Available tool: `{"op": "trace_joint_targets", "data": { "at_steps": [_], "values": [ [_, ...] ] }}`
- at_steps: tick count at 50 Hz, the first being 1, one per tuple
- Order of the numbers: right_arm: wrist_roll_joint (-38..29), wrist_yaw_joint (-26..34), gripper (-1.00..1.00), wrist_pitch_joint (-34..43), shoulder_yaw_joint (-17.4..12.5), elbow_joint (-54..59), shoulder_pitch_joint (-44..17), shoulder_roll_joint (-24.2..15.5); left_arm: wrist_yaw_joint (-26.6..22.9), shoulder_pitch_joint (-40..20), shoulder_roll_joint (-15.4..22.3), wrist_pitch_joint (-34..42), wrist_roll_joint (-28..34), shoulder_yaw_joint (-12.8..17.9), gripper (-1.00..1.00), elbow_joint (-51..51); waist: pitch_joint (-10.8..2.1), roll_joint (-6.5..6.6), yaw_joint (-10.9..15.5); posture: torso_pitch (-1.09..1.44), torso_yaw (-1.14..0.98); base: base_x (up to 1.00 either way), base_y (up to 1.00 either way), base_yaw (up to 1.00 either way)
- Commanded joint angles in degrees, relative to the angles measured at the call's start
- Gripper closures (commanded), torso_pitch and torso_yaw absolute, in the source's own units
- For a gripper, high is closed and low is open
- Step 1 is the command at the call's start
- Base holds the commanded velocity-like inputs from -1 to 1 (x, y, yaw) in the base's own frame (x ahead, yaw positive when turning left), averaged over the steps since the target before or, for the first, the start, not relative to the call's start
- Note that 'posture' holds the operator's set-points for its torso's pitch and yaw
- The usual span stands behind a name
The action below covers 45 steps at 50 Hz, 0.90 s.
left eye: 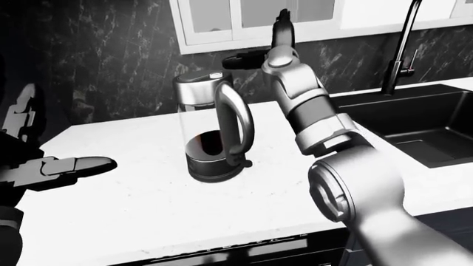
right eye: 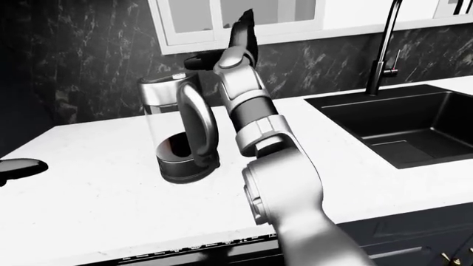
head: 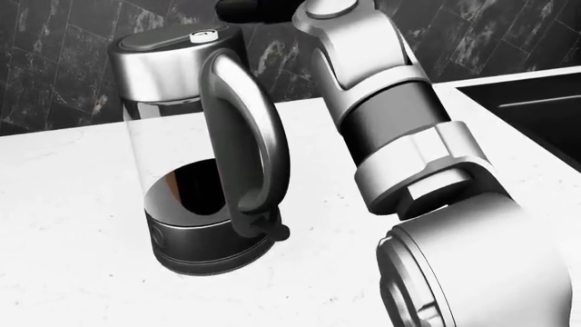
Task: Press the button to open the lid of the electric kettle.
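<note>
kettle (left eye: 213,130) upright on counter (left eye: 133,205), left of sink (left eye: 421,122), lid shut | right hand (left eye: 255,55) above kettle, fingers spread, one over button (left eye: 215,75) | left hand (left eye: 51,169) open, far left of kettle

Kettle (left eye: 210,127): clear glass body, shiny metal top band, smooth grey handle, dark shiny base. Button (head: 201,37) on lid: small, pale, smooth. Counter (left eye: 140,205): white stone look, tiny specks, smooth. Wall (left eye: 96,61): dark marble look, pale veins. Sink (right eye: 399,124): black, matt. Tap (right eye: 384,50): dark metal. Right arm (left eye: 310,111): smooth silver and black shells.
</note>
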Motion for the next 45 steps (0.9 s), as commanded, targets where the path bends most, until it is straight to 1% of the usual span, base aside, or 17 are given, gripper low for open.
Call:
{"op": "trace_joint_targets", "data": {
  "at_steps": [1, 14, 30, 45],
  "values": [
    [-0.7, -0.3, -1.0, -1.8, 0.2, -2.3, -2.2, -0.3, -0.1, -1.0, 0.9, -1.5, 0.3, 0.5, -1.0, -0.6, -0.35, 0.26, 0.0, -0.48, 0.0, 0.0, 0.0, 0.0],
    [-0.5, -0.5, -1.0, -1.1, 0.0, -2.8, -2.8, 0.6, -0.3, -1.0, 0.7, -1.4, 0.4, 0.8, -1.0, -0.8, -0.38, 0.29, 0.0, -0.48, 0.0, 0.0, 0.0, 0.0],
    [-0.7, -0.7, -1.0, -0.6, 0.8, -4.1, -1.7, 1.9, -0.5, -0.9, 0.7, -1.5, 0.3, 0.9, -1.0, -0.7, -0.36, 0.35, 0.0, -0.48, 0.0, 0.0, 0.0, 0.0],
    [-1.8, -0.3, -1.0, -0.6, 1.3, -4.6, -1.4, 2.3, -0.3, -0.9, 0.7, -1.5, 0.3, 0.7, -1.0, -0.9, -0.36, 0.41, 0.0, -0.48, 0.0, 0.0, 0.0, 0.0]
  ]
}}
